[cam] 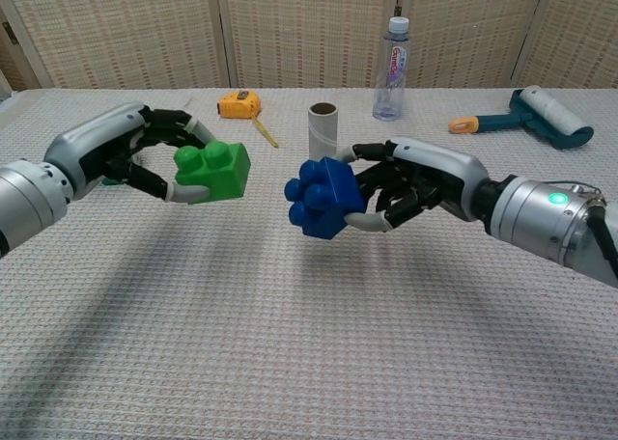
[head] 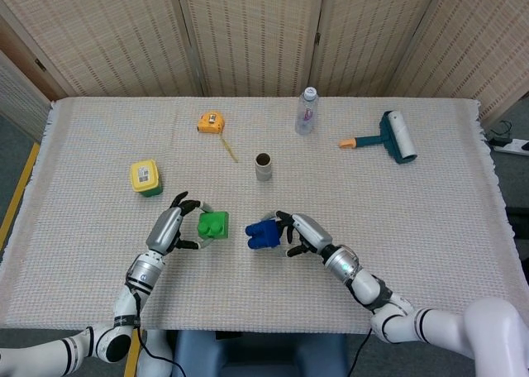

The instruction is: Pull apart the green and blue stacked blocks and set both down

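Observation:
The two blocks are apart and both are off the table. My left hand (cam: 130, 151) (head: 169, 226) grips the green block (cam: 212, 172) (head: 212, 226) at the left of centre. My right hand (cam: 410, 179) (head: 304, 232) holds the blue block (cam: 323, 199) (head: 262, 234), tilted with its studs facing left toward the green one. A gap of about half a block's width separates the blocks in the chest view.
A cardboard tube (head: 263, 167), a clear bottle (head: 307, 111), a yellow tape measure (head: 211, 123), a teal lint roller (head: 395, 136) and a yellow-lidded green container (head: 145, 178) stand farther back on the woven table cover (head: 413, 220).

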